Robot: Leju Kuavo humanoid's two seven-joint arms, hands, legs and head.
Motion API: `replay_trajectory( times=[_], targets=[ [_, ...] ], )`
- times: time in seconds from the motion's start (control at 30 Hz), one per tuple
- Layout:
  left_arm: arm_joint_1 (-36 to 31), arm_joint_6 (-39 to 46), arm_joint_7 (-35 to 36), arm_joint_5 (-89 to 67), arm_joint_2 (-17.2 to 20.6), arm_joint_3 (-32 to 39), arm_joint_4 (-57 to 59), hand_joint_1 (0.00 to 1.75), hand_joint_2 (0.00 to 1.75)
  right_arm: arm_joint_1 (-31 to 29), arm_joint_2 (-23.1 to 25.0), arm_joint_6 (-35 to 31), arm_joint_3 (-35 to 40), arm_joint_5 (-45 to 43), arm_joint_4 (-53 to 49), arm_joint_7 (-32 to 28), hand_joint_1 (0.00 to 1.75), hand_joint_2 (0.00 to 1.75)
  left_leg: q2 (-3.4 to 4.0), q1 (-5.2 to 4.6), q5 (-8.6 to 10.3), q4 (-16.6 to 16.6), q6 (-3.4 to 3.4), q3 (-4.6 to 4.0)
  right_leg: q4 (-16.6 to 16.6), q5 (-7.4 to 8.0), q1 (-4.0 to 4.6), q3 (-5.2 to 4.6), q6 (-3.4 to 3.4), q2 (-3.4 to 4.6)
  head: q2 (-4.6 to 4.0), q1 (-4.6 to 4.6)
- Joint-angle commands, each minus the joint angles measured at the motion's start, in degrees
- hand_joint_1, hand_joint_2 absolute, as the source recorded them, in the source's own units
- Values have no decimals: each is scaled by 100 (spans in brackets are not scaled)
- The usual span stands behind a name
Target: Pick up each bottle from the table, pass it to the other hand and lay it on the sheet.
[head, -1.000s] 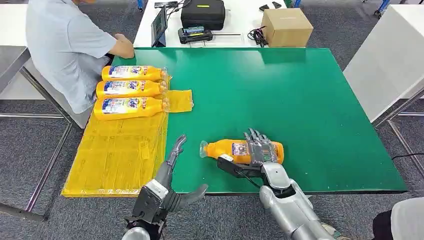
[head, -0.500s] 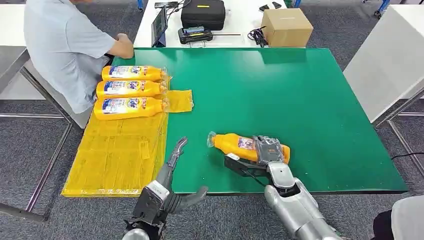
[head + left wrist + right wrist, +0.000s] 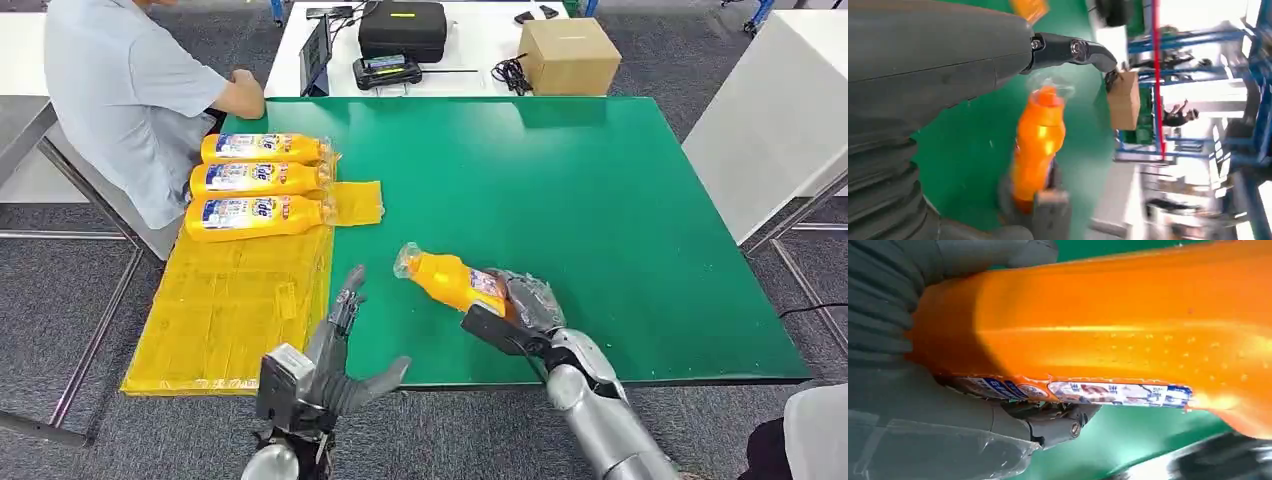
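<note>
My right hand grips an orange bottle by its lower body and holds it tilted above the green table, its clear-wrapped neck pointing toward my left hand. In the right wrist view the bottle sits close against my right hand. My left hand is open at the table's near edge, fingers spread, just left of the bottle. The left wrist view has the same bottle in front of my left hand. Three orange bottles lie side by side on the yellow sheet.
A person in a light shirt sits at the table's far left corner, next to the laid bottles. A cardboard box, a black case and a tablet stand on the white table behind. A white table stands to the right.
My right hand closed around the bottle and lifted it off the table, swinging its neck up and left toward my left hand. My left hand turned slightly.
</note>
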Motion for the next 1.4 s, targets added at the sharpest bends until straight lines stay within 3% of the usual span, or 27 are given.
replay_trajectory(
  times=[0.03,0.23,0.37,0.8,0.97,1.4],
  targets=[
    [-321,-106,-30,868,-156,445,914,0,175,176,273,218,-55,-616,-592,-293,175,175,1,2,-1,-3,-9,5,-2,-2,3,2,-10,-1,0,-4],
    [-404,-355,-109,2077,-160,726,1020,0,175,-101,361,640,278,-1204,-837,-502,175,175,-3,4,-6,3,-7,-3,4,-10,3,7,-12,6,0,2],
    [-716,-263,-115,2088,-7,441,1368,0,175,-199,432,679,490,-1454,-798,-639,175,175,-14,0,4,-2,-9,-14,1,-5,1,-3,-13,-3,0,0],
    [-1063,-8,-287,1623,70,-148,1462,0,175,-575,640,599,1100,-1417,-175,-560,175,175,-13,1,3,-4,-5,-14,-1,-5,1,-3,-9,0,0,0],
    [-1129,-408,-70,1818,138,-315,1513,0,175,-668,616,648,1291,-1481,-9,-556,175,175,-11,7,-3,-2,-11,-4,-4,-7,8,11,-15,1,0,0],
    [-1474,-321,15,2014,34,-112,2023,0,175,-903,687,617,1786,-1269,52,-419,175,175,-9,7,-4,2,-12,-6,3,-10,7,5,-16,2,0,0]
  ],
)
